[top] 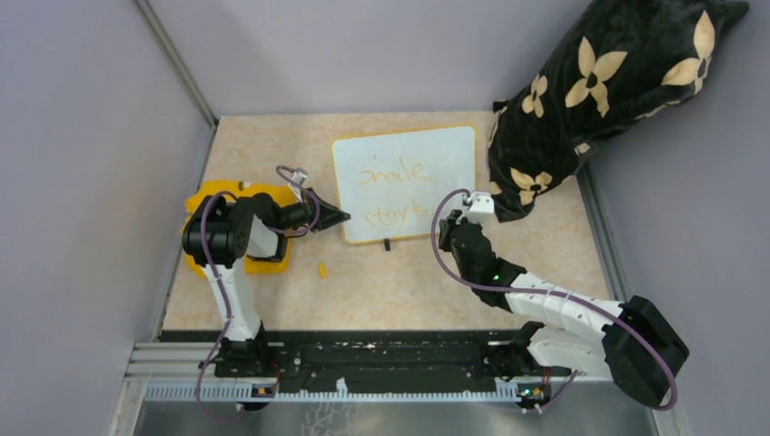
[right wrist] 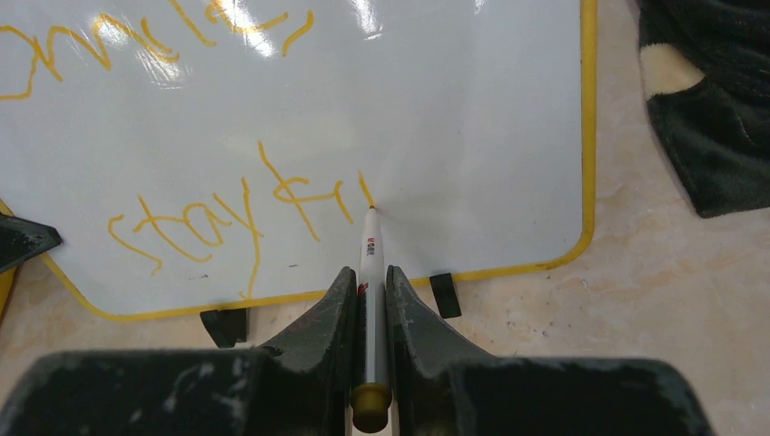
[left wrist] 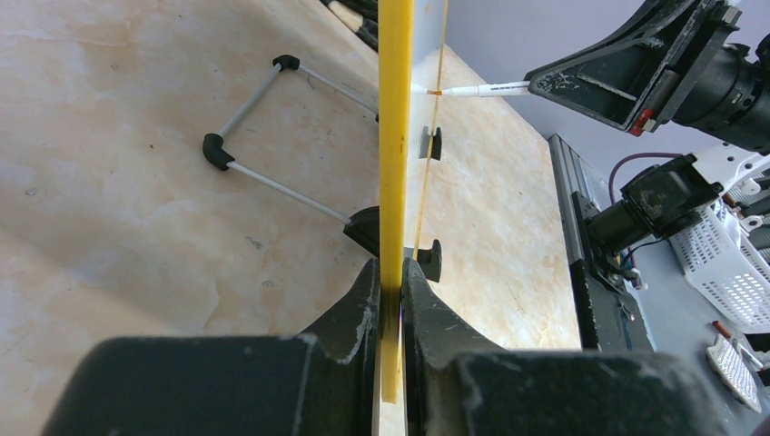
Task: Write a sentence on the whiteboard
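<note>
The whiteboard point(top: 445, 154) stands propped at the table's middle, white with a thin yellow rim. The sentence point(top: 392, 174) runs in faint orange cursive on two lines; the right wrist view shows its lower line point(right wrist: 227, 213) reading "stay t" plus a fresh stroke. My right gripper point(right wrist: 370, 282) is shut on a white marker point(right wrist: 370, 254) whose tip touches the board just right of that stroke. My left gripper point(left wrist: 392, 272) is shut on the whiteboard's yellow edge point(left wrist: 395, 136), seen edge-on. From above, the left gripper point(top: 340, 218) is at the board's lower left corner and the right gripper point(top: 445, 229) at its lower right.
A black pillow with cream flowers point(top: 599, 91) lies against the board's right side. A flat yellow piece point(top: 204, 200) sits under the left arm. A small yellow cap point(top: 321, 269) lies on the table. A wire stand point(left wrist: 263, 127) props the board from behind. Grey walls close in both sides.
</note>
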Motion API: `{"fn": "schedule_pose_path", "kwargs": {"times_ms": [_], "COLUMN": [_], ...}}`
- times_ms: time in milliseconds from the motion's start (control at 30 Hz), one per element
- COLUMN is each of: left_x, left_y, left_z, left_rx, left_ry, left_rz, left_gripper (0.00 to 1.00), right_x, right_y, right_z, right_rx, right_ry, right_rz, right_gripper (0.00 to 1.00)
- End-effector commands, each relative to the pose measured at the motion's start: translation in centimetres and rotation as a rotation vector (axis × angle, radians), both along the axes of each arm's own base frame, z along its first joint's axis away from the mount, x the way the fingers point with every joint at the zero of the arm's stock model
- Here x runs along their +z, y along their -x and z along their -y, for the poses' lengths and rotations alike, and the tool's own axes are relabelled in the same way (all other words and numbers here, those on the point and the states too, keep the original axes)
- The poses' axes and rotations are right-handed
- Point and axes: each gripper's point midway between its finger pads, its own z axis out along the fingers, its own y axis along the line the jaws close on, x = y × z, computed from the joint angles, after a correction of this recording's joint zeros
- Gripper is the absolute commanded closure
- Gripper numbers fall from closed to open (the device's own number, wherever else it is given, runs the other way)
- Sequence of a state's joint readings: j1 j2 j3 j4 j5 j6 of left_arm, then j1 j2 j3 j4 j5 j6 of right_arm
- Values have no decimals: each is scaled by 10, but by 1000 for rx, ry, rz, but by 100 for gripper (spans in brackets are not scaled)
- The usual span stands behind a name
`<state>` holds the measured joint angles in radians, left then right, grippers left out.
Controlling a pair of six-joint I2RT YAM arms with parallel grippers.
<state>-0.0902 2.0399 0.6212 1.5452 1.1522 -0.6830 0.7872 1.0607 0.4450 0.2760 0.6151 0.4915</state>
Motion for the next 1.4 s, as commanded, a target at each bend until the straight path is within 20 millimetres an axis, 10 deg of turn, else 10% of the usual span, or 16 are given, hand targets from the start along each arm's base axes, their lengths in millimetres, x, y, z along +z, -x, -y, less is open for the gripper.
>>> {"fn": "schedule_pose_path", "kwargs": {"times_ms": [0,1367], "left_x": [3,2], "left_y": [-7,-7], "left_z": [2,2], "left_rx": [17,17], "left_ry": [-5,-6], "left_rz": [48,44], "left_gripper": [100,100], "right_x": [21,40], "right_y": [-10,-23], "right_z": [-5,18], "right_rx": [-9,-95], "right_ry": [-26,-28], "right_rz": [39,76], "right_gripper": [100,100]}}
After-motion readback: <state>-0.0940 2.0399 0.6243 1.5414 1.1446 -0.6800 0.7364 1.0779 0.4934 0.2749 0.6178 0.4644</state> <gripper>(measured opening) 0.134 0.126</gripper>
